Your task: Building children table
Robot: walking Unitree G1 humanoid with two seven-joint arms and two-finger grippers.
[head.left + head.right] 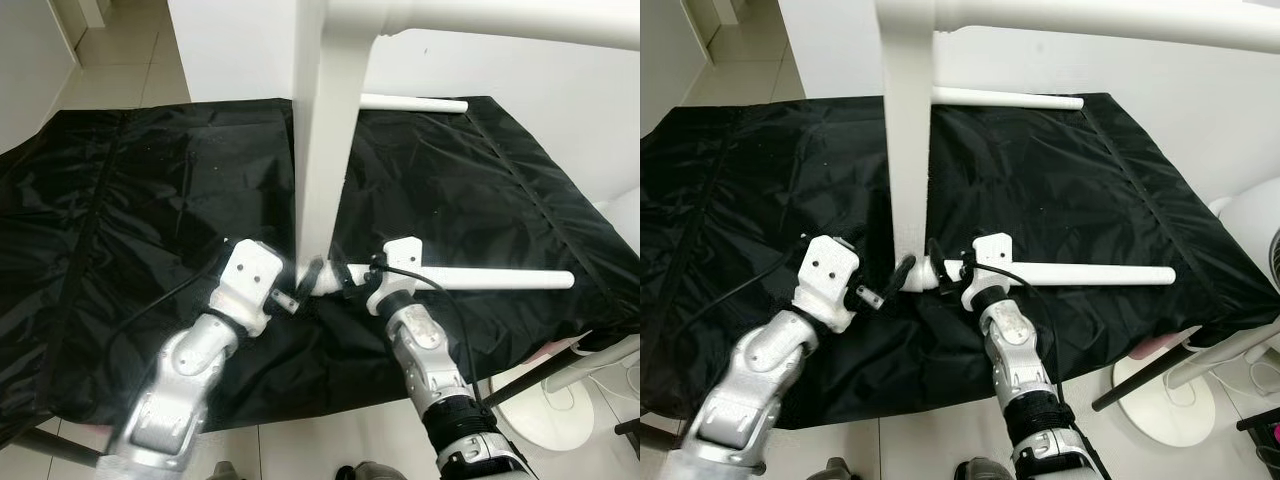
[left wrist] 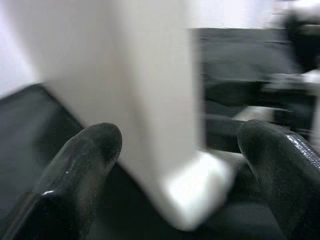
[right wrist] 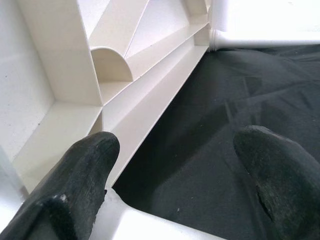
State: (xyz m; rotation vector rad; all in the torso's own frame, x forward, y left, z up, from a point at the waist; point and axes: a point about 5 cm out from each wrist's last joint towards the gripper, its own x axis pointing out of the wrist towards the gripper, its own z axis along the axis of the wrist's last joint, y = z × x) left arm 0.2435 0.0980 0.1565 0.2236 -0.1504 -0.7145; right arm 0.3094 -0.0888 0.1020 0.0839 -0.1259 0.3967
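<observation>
I have the white children's table standing on edge on a surface draped in black cloth, one corner resting on the cloth right in front of me. Its top runs out of frame above and to my right, so I cannot see how far it extends.

My left pincer is at that low corner; in the left wrist view both black fingers sit spread, with the white corner between them and a gap on each side, so it is released rather than gripping. That view is blurred and the corner's edges are soft.

My right pincer is just beside the same corner, at the near end of a white leg joined to it, lying flat on the cloth and pointing to my right. Its fingers are also apart, released, framing the ribbed white underside of the table and bare cloth.

A second white leg lies at the cloth's far side, partly behind the table.

The cloth's near edge drops off just below my wrists, tiled floor under it. To my right a white round base stands on the floor, partly hidden by the draped surface.
</observation>
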